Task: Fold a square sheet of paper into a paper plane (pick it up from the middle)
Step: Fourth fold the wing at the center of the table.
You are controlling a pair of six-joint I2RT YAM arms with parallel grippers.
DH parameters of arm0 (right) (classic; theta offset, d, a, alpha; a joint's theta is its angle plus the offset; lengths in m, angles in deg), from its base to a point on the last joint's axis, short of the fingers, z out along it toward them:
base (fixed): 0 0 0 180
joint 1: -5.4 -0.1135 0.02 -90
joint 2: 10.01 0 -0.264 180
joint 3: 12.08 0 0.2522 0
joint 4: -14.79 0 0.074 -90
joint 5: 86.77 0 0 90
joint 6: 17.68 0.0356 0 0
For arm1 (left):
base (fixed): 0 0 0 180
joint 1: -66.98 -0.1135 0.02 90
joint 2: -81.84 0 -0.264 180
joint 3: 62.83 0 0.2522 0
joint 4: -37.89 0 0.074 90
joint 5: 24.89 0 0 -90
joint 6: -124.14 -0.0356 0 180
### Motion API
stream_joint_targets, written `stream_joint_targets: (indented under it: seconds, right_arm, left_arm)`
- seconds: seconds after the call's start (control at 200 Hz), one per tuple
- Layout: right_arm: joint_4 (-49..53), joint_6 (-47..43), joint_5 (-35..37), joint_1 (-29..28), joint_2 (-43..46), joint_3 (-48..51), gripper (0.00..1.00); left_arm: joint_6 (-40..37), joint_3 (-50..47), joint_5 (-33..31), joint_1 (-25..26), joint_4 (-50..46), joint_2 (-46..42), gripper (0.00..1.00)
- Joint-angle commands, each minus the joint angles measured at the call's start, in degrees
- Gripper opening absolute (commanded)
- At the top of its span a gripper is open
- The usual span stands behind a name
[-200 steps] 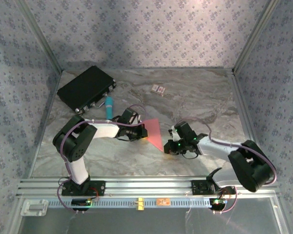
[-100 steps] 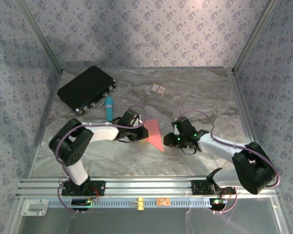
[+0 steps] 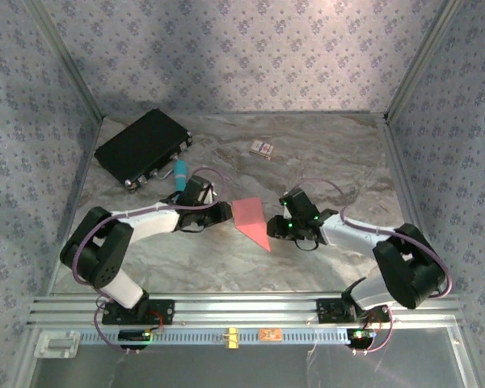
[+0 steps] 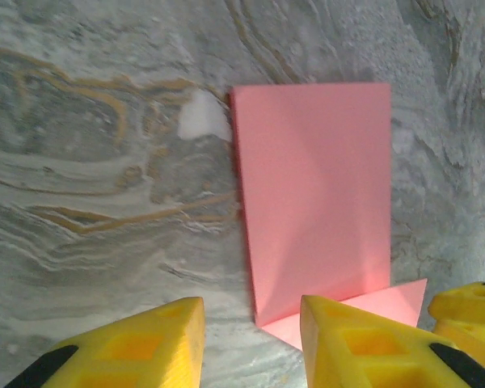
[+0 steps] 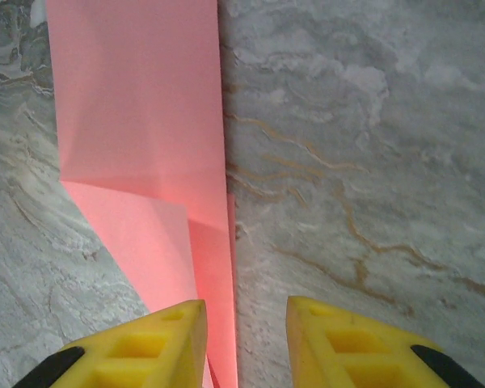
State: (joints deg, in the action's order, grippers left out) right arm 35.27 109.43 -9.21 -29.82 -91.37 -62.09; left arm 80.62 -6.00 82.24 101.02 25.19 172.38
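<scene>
Thin salmon-pink paper sheet [image 3: 250, 220], partly folded to a point, lies flat on the grey marbled table [image 3: 331, 153], between your arms. Your left gripper [image 4: 250, 327] and right gripper [image 5: 244, 323] have both backed off its edges, jaws apart and empty. Judged: crease pressed, you line up the next fold

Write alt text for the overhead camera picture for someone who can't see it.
A partly folded pink paper, pointed toward the near edge, lies mid-table between two robot arms, the left pincer at its left side and the right pincer at its right. A black case, a teal marker and a small card sit farther back on the marbled table.
</scene>
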Motion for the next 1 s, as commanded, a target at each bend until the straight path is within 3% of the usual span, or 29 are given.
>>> stream_joint_targets:
  seconds: [0.0, 0.515, 0.879, 0.994]
  right_arm:
    - [-1.02, -0.61, -0.39, 0.48, -1.84, -1.63, 0.33]
    - [-8.19, -0.63, -9.76, 3.62, -6.94, -3.07, 0.31]
    - [-2.32, -2.53, -3.77, 4.1, -2.91, -3.14, 0.33]
    - [-4.54, -1.59, -5.97, 5.37, -0.97, -1.66, 0.34]
  left_arm:
    - [-1.32, 0.85, 3.21, -0.5, -0.8, 1.29, 0.37]
    - [-0.78, 2.52, 4.5, -0.54, -1.59, 2.97, 0.38]
    - [0.3, 2.47, 4.06, -0.54, -1.07, 2.86, 0.38]
    - [2.03, 0.87, 4.41, -0.53, 2.35, 1.59, 0.39]
